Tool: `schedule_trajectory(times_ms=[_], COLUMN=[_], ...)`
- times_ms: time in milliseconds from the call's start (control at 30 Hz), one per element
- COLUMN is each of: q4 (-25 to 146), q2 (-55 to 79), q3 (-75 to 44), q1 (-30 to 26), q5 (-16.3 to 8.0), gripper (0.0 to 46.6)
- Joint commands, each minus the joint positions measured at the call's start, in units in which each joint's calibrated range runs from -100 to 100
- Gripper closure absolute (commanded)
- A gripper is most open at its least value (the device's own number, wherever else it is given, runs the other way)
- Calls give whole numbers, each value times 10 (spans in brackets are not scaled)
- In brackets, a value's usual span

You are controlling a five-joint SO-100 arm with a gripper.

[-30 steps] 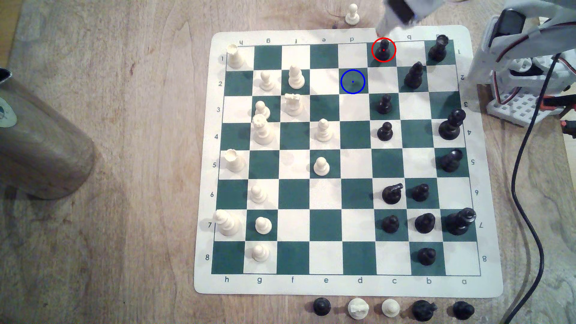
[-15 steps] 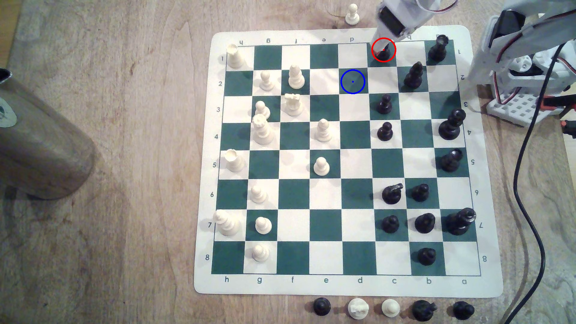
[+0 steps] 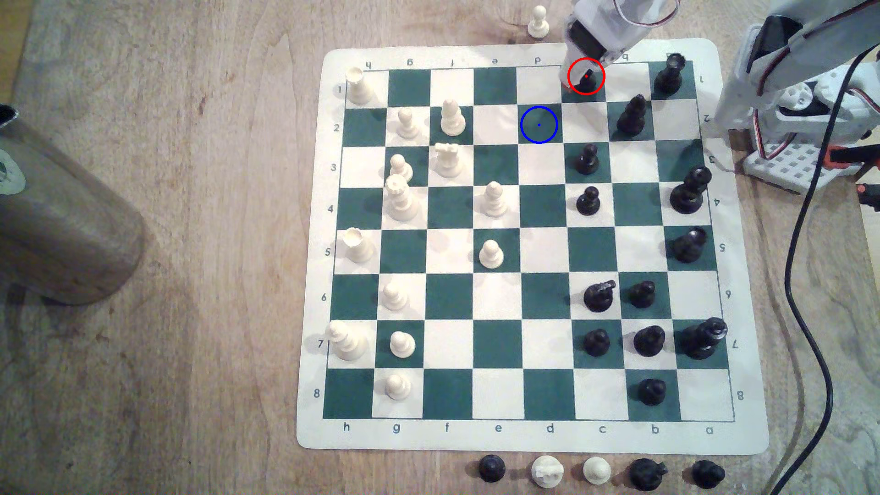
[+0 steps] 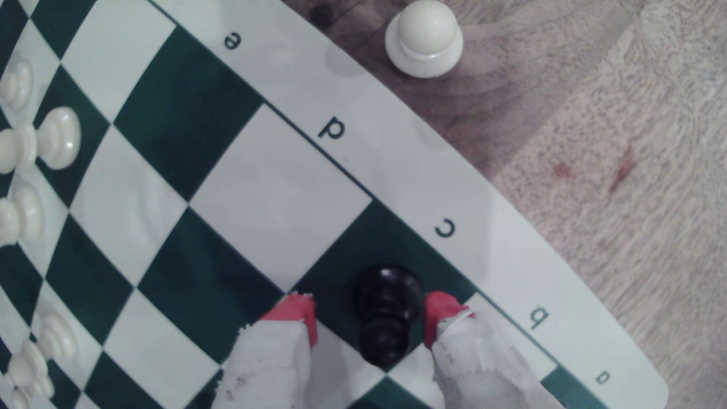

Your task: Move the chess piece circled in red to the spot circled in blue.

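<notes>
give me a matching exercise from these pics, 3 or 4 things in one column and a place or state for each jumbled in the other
Things:
1. circled black pawn
2. blue-ringed square
3. gripper
4. lone white pawn

Places or states:
A. off the board, on the wooden table by the d label
B. open, one red fingertip either side of a piece
C. green and bare, no piece on it
D. upright on the green corner-row square by the c label

Pairs: 1-D, 2-C, 3-B, 4-A
</notes>
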Motion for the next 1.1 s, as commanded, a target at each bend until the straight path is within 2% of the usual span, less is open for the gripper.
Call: schedule_trajectory(times_ms=[0,767,1067], q4=[-9,-12,107], q2=[2,-9,-144], q3=[-20,-26,-94], q1=[-5,-6,-13], q5=[0,1,2], gripper=[331,451,464])
